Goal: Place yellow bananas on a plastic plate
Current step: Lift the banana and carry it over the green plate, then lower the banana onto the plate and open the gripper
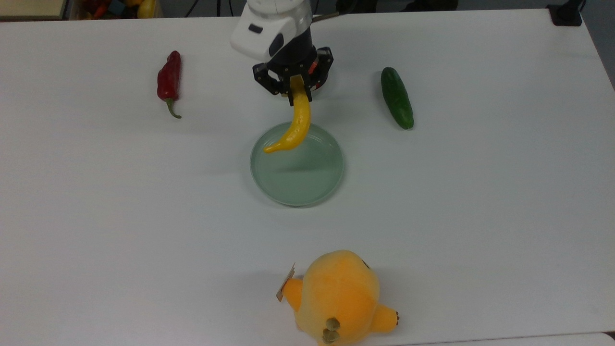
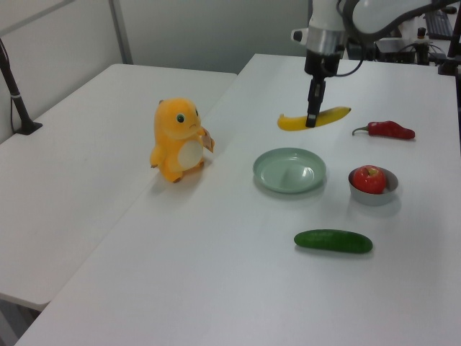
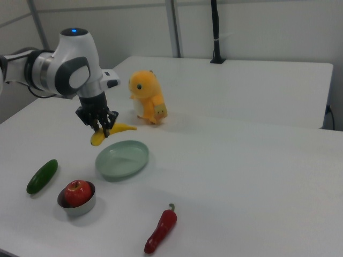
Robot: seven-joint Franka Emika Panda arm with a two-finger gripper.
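Partly, gripper (image 1: 299,92) hides yellow bananas' (image 1: 296,129) held middle.

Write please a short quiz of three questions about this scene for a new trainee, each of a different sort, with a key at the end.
1. True or false: the yellow banana already lies flat on the plastic plate.
2. Multiple choice: what sits in the small grey bowl? A) a red chili B) a red apple C) a cucumber
3. Fill in: in the top view, the cucumber lies to the plate's ____.

Key
1. False. The end effector holds it around its middle, up in the air; one tip hangs over the plate.
2. B, the red apple.
3. Right.
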